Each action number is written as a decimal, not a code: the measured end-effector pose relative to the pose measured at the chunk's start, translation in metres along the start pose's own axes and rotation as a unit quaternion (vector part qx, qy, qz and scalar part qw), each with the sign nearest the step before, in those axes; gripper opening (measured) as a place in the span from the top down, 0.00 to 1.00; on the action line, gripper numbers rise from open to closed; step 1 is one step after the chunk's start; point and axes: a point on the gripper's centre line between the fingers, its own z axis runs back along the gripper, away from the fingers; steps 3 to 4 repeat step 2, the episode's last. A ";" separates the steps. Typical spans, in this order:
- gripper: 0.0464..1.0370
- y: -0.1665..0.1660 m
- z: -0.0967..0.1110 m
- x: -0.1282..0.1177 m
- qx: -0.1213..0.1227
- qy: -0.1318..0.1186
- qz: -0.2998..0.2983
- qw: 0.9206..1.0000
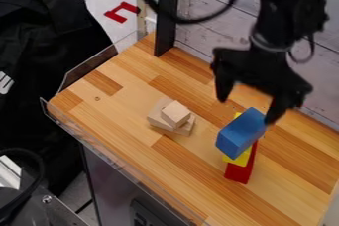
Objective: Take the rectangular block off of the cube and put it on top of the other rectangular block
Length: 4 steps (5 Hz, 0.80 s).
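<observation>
The black gripper (248, 110) hangs at the right of the work surface with its two fingers spread apart, one left of the blue rectangular block (240, 133) and one by its upper right end. Nothing is clearly held between them. The blue block lies tilted across a yellow block (241, 157), hiding most of it. A red rectangular block (239, 172) shows below and to the right of the yellow one; how these two touch is hard to tell. Farther left, a small plain wooden block (176, 113) rests on flat wooden pieces (158, 118).
The wooden table (122, 116) has a clear raised guard (99, 69) along its left and front edges. A black post (167, 14) stands at the back edge, near a white plank wall (202, 2). A black cable loops above the back.
</observation>
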 end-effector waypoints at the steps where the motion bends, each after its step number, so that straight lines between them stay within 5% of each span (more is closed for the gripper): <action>1: 0.04 0.018 0.022 0.003 0.009 -0.038 0.035 0.999; 2: 0.04 0.042 0.038 0.002 0.021 -0.050 0.075 0.996; 4: 0.04 0.042 0.038 0.002 0.021 -0.050 0.075 0.996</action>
